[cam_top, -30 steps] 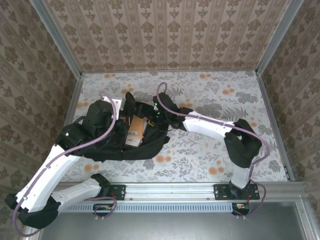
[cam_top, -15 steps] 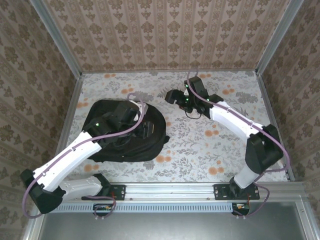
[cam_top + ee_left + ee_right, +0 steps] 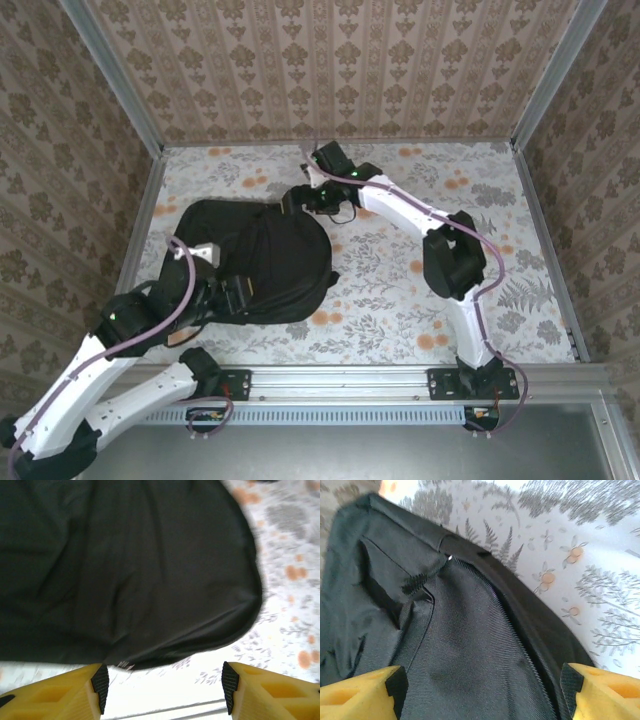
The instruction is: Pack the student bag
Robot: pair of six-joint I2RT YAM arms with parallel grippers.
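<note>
The student bag (image 3: 268, 255) lies flat on the left half of the flower-patterned table (image 3: 420, 300), its rounded edge turned toward the middle. It looks soft and slack: the black cloth sags and creases in the left wrist view, so it will likely fold and drag rather than lift as one stiff piece. The weave looks fairly smooth, so a pinch on a flat panel may slip or gather only the top layer. Nothing about it seems fragile, and its weight cannot be judged from here. The better holds are probably the raised seam along the zipper (image 3: 517, 635) and the small frayed fabric tab (image 3: 420, 581) near its end, since both give an edge to bite on. The right gripper (image 3: 298, 200) hovers over that far edge of the bag with its yellow fingers spread wide and nothing held. The left gripper (image 3: 238, 296) sits at the near edge, its jaws likewise apart and empty.
</note>
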